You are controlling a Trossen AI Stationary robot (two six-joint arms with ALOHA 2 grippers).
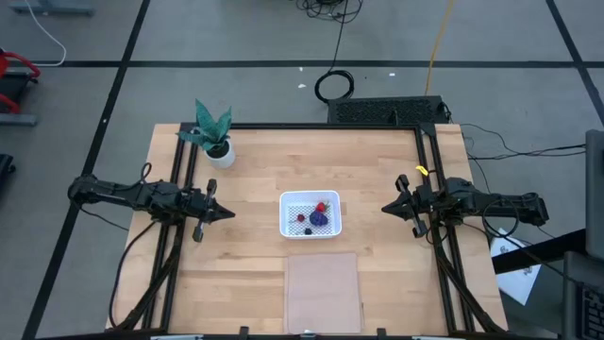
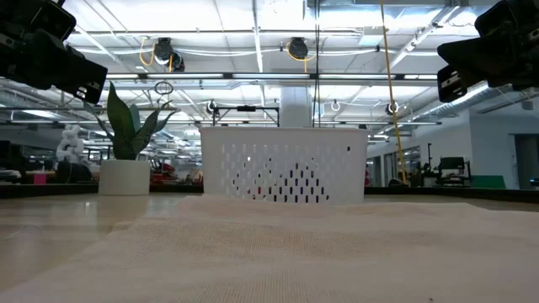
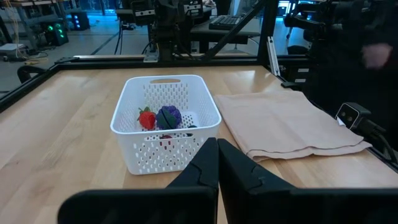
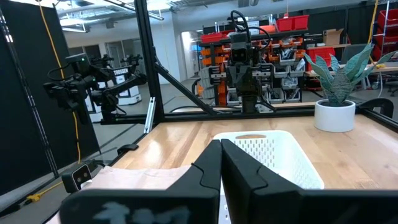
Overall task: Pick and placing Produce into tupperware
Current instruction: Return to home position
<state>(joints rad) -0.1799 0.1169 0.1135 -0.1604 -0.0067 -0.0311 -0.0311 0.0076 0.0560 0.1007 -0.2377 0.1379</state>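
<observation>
A small white perforated container (image 1: 310,214) stands at the table's middle; it also shows in the left wrist view (image 3: 166,121), the low view (image 2: 284,163) and the right wrist view (image 4: 273,155). In it lie a red strawberry piece (image 3: 147,118), a purple lumpy cluster (image 3: 168,116) and a small dark berry (image 1: 308,229). My left gripper (image 1: 229,213) is shut and empty, left of the container. My right gripper (image 1: 385,208) is shut and empty, right of it. Both hang above the table.
A flat pinkish-beige cloth (image 1: 324,291) lies near the front edge, in front of the container. A green potted plant (image 1: 214,135) stands at the far left corner. Black frame rails run along the table's left and right sides.
</observation>
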